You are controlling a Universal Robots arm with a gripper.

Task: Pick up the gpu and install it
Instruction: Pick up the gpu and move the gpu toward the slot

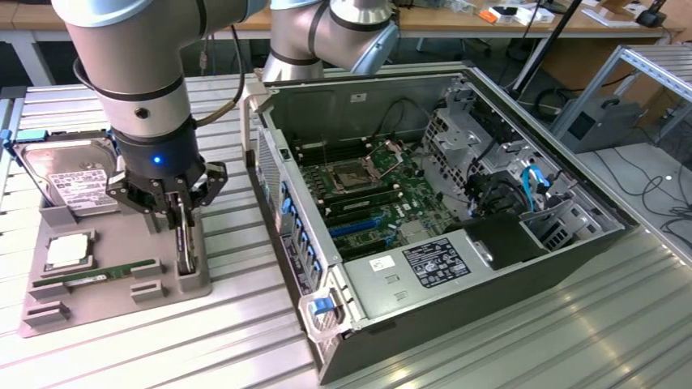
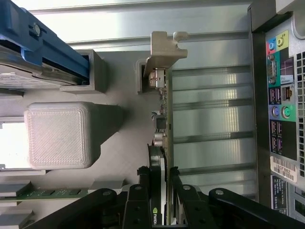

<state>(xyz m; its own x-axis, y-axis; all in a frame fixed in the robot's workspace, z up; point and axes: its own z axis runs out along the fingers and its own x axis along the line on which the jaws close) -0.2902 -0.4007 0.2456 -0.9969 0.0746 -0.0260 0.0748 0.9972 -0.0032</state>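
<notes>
The gpu (image 1: 186, 247) stands on edge in a slot of the grey holder tray (image 1: 108, 304), at the exterior view's left, beside the open computer case (image 1: 433, 203). My gripper (image 1: 181, 217) points straight down onto the card's top edge. In the wrist view the gpu (image 2: 165, 114) runs edge-on from its metal bracket toward my gripper (image 2: 160, 191). The black fingers (image 2: 143, 188) press against both of its faces, so the gripper is shut on the card. The card still sits in the tray slot.
The tray also carries a hard drive (image 1: 76, 178), a square chip (image 1: 67, 251) and a green memory stick (image 1: 92, 277). The case lies open with its motherboard and blue slots (image 1: 357, 227) exposed. Its rear ports (image 2: 281, 95) are close by. Ribbed metal table (image 1: 540, 340) surrounds everything.
</notes>
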